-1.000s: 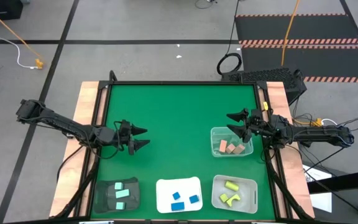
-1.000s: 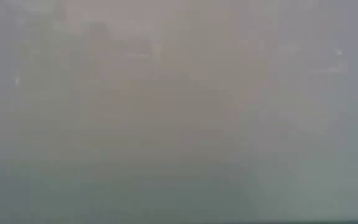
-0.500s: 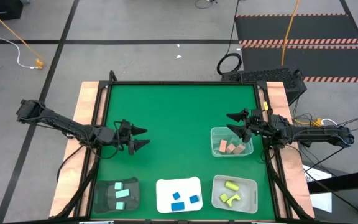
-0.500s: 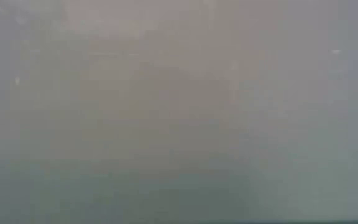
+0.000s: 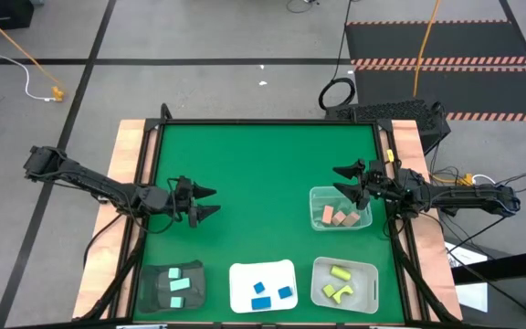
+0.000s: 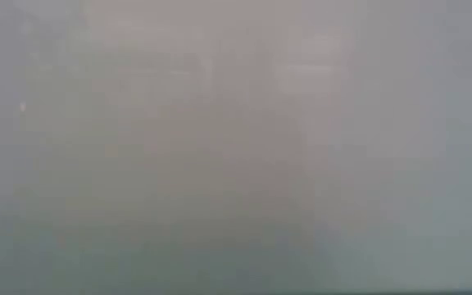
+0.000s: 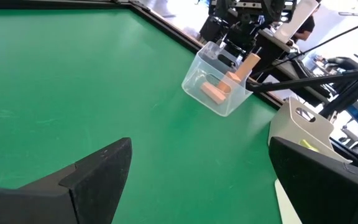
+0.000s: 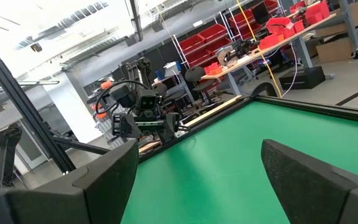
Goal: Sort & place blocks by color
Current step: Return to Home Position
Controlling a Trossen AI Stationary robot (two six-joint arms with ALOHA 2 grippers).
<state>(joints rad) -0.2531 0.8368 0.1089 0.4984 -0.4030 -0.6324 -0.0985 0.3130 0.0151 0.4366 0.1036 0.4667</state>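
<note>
- The clear bin on the green counter is taken as the landmark; the tan blocks lie inside it, heaped against each other.
- Just nearer the front edge than the clear bin, the yellow blocks are held in a gray bin.
- Further along that front row from the clear bin, the blue blocks lie on a white tray. The mint blocks lie in a dark bin, the container farthest from the clear bin.
- No loose block is seen on the counter around the clear bin, so the sorting is judged complete.
- The right pincer is held at the clear bin's far corner, spread wide, with nothing gripped.
- The left pincer is held well apart from the clear bin, across the bare counter, likewise wide open and empty.
- Nothing can be made out in the low view.
- The blocks are judged light, stiff and smooth-faced. If one had to be lifted from the clear bin, it would best be taken across two flat, parallel sides, since a rounded piece could roll or slip.
</note>
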